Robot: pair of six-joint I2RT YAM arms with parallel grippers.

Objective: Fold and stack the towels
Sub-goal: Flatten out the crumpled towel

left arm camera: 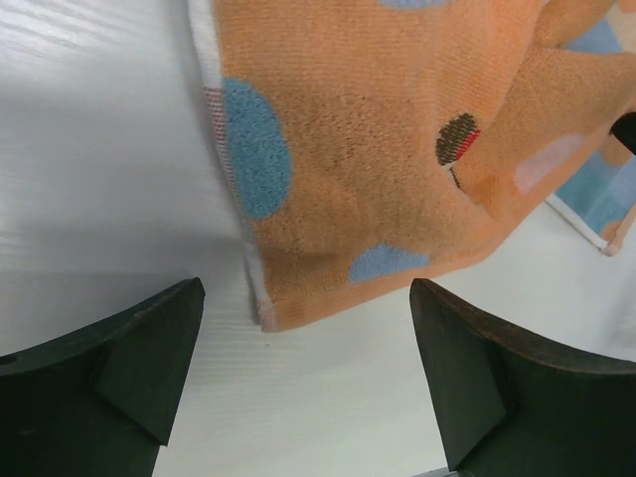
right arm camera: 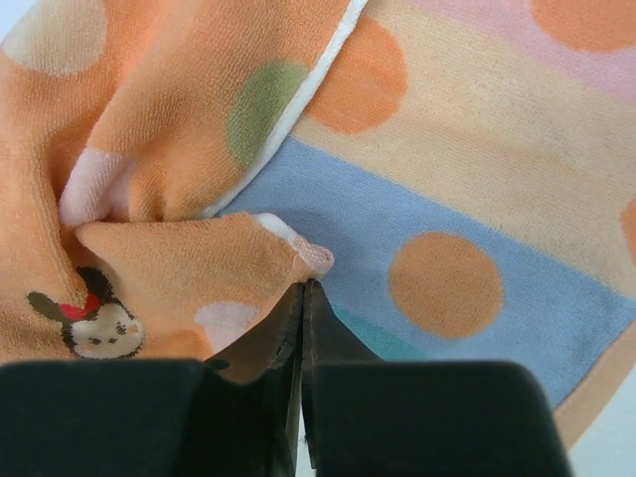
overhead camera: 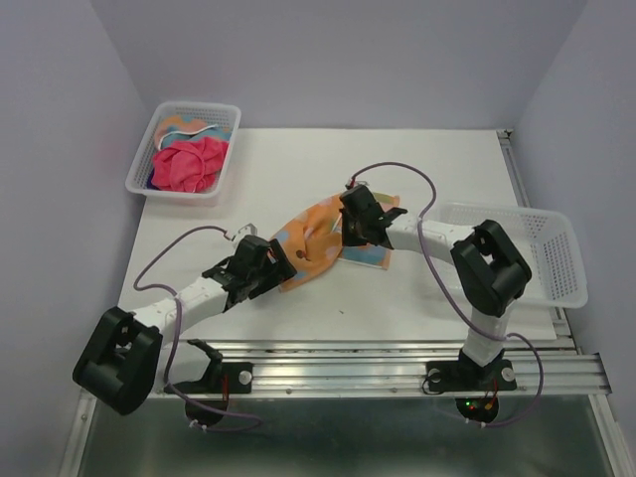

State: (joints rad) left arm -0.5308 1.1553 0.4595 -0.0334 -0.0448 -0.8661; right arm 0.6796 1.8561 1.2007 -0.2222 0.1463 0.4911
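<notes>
The orange towel (overhead camera: 316, 244), with coloured dots and stripes, lies crumpled in the middle of the table. My right gripper (overhead camera: 355, 237) is down on its right part. In the right wrist view its jaws (right arm camera: 303, 285) are pressed together on a folded-over corner of the orange towel (right arm camera: 179, 258), above the striped blue face. My left gripper (overhead camera: 275, 266) stands open at the towel's near-left corner. In the left wrist view that corner (left arm camera: 288, 298) lies just ahead of the gap between the fingers (left arm camera: 308, 343), apart from them. A pink-red towel (overhead camera: 187, 165) sits in the back-left basket.
The white mesh basket (overhead camera: 151, 139) at the back left also holds a pale patterned cloth (overhead camera: 185, 125) behind the pink-red one. A second white mesh basket (overhead camera: 556, 260) stands at the right edge, behind my right arm. Cables loop over both arms.
</notes>
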